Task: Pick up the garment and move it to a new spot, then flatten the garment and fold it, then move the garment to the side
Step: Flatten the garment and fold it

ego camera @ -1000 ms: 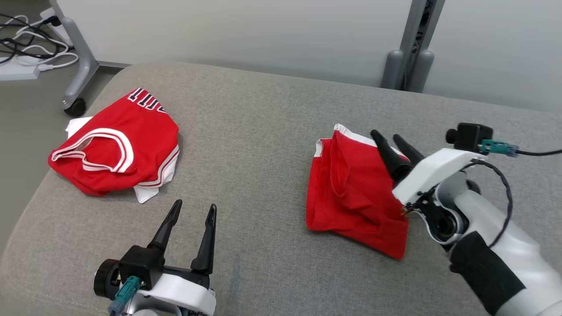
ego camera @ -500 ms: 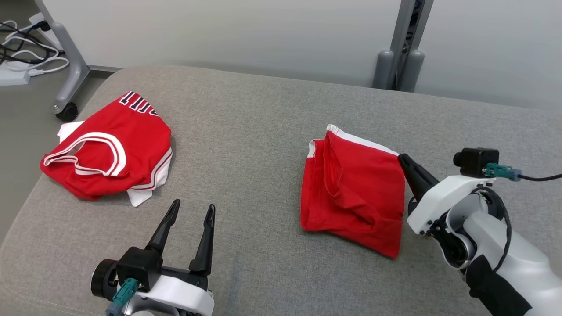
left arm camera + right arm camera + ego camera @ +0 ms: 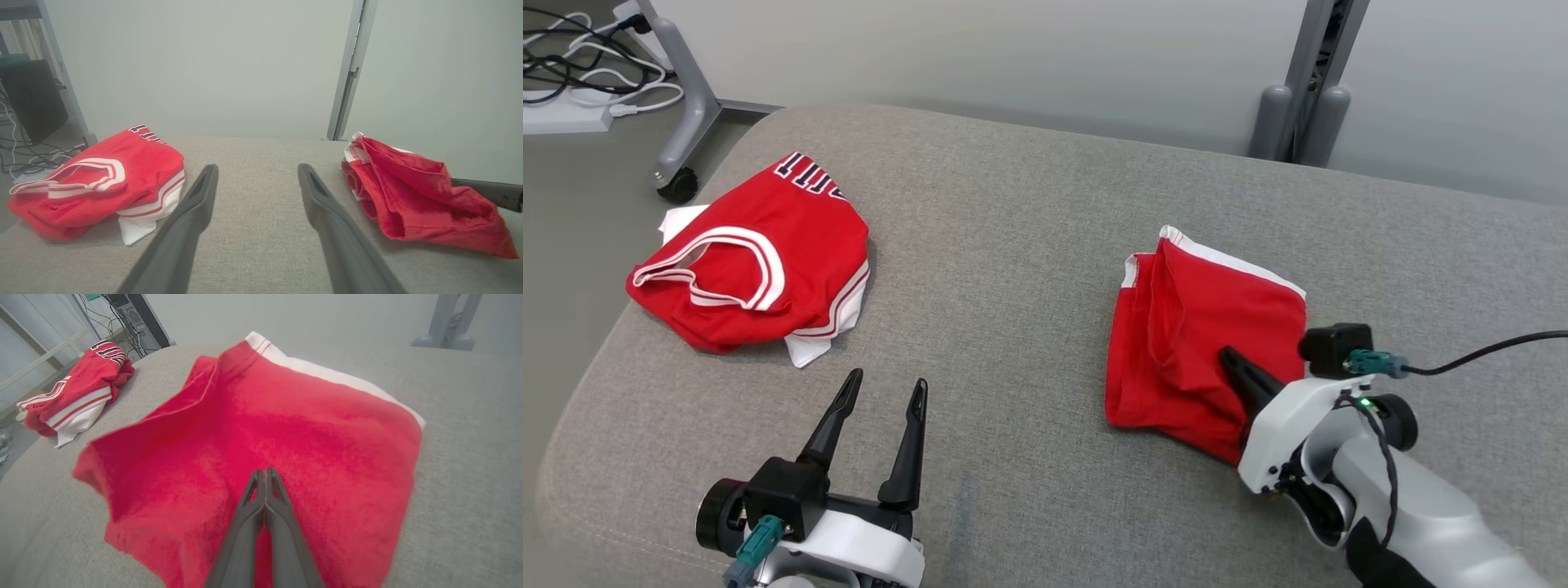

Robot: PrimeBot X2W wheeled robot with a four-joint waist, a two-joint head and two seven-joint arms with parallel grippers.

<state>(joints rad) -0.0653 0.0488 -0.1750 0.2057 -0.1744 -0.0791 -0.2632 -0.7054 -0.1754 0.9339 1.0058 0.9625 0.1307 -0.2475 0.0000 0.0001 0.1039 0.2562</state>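
Over on the right half of the grey cushion (image 3: pixel 1013 245) sits the folded red garment (image 3: pixel 1192 343), right gripper (image 3: pixel 1227 354) closed tight, finger against finger, tips down on its cloth. Left gripper (image 3: pixel 886 382) hangs spread wide near the front edge. Another red jersey (image 3: pixel 760 261) lies far left.

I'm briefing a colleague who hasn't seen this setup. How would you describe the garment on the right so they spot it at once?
On the big grey cushion, look to the robot's right, where the right gripper points, fingers shut. The garment there is plain red, folded, with one white edge; the jersey on the left has striped trim and black lettering.
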